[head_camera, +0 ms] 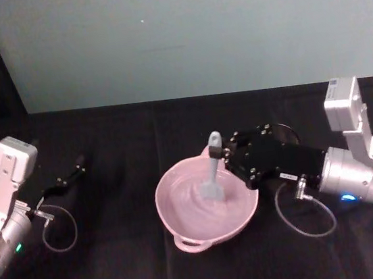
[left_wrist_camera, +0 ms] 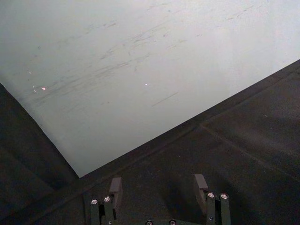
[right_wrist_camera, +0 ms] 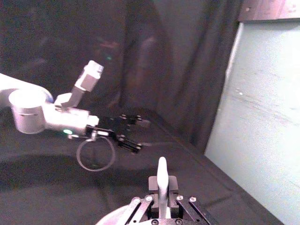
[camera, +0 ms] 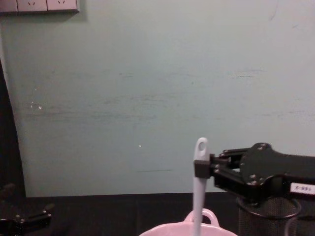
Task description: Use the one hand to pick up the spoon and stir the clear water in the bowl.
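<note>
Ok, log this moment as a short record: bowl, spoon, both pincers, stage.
bowl: pink, on the black cloth, a loop handle on its near rim
spoon: near upright, scoop end down inside the bowl
right pincer: shut on the spoon's upper handle, above the bowl's middle
left pincer: open, empty, parked at the left above the cloth
stage: spoon gripped and in the bowl, already stirring

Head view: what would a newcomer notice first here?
The pale pink bowl at the middle of the black table draws the eye, with the white spoon standing steeply in it. The right gripper is shut on the spoon's handle from the bowl's right side, while the left gripper sits open, parked far left.
</note>
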You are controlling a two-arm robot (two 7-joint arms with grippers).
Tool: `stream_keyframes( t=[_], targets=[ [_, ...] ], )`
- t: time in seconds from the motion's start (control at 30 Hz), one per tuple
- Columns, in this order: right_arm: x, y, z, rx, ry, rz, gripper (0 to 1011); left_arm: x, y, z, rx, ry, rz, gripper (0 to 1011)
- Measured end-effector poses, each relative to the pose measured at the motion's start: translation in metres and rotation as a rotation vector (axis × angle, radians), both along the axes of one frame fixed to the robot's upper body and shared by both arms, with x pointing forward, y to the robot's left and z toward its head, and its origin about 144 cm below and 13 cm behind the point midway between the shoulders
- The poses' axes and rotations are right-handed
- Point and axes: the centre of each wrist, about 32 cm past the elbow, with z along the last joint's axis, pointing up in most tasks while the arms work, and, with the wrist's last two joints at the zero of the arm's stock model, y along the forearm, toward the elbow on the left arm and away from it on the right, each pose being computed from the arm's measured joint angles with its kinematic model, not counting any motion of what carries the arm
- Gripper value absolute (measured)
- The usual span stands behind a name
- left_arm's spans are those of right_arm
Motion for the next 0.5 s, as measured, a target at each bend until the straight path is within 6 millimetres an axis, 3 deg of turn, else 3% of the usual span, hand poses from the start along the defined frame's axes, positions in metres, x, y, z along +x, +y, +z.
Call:
stream_keyframes(
  t=[0.5],
  targets=[
    [0.018, 0.038, -0.010, 0.057, 0.010, 0.080, 123, 0.000, 0.000, 0.000, 0.000, 0.000, 0.000, 1005]
  ],
)
